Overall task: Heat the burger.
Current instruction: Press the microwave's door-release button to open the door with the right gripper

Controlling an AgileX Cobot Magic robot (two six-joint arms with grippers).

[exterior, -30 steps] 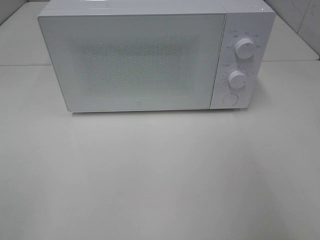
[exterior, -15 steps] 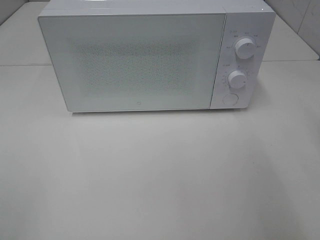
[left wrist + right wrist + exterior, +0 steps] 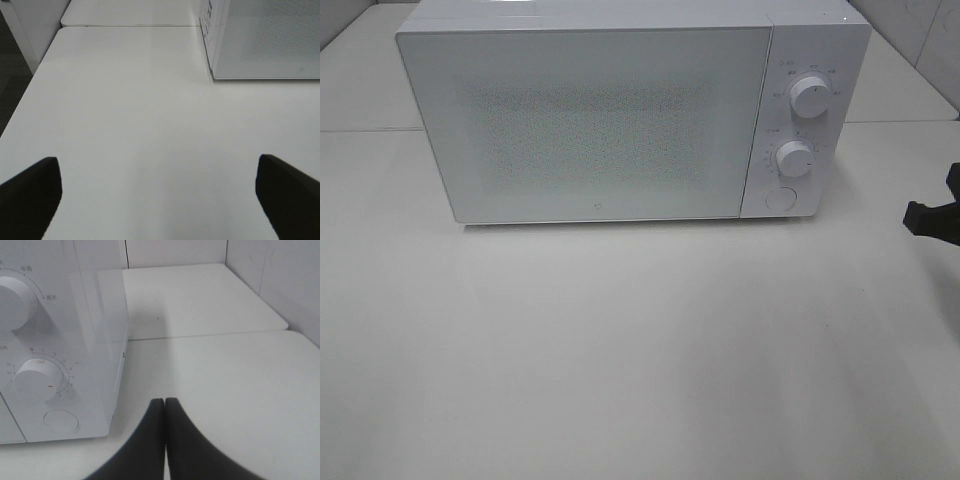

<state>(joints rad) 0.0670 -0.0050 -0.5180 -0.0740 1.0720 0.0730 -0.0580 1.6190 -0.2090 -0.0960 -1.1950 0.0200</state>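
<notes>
The microwave [image 3: 590, 120] is set at the far side of the white table [image 3: 640, 350], with its door [image 3: 582, 125] fully closed. The burger is not seen in any view; whether it is already inside behind the dotted door glass cannot be told. The right gripper [image 3: 917, 216] is seen at the right edge of the scene, right of the control panel, fingers pressed together with nothing between them. The left gripper [image 3: 157, 165] is held low over bare table, left of and nearer than the microwave, fingers spread wide, nothing held. The upper knob [image 3: 809, 97], lower knob [image 3: 795, 159] and round button [image 3: 779, 198] are untouched. Progress is judged as either very early (door to be opened, burger to be loaded) or late (burger loaded, only the timer to be set). The pinched right fingers near the panel would suit a button press next.
</notes>
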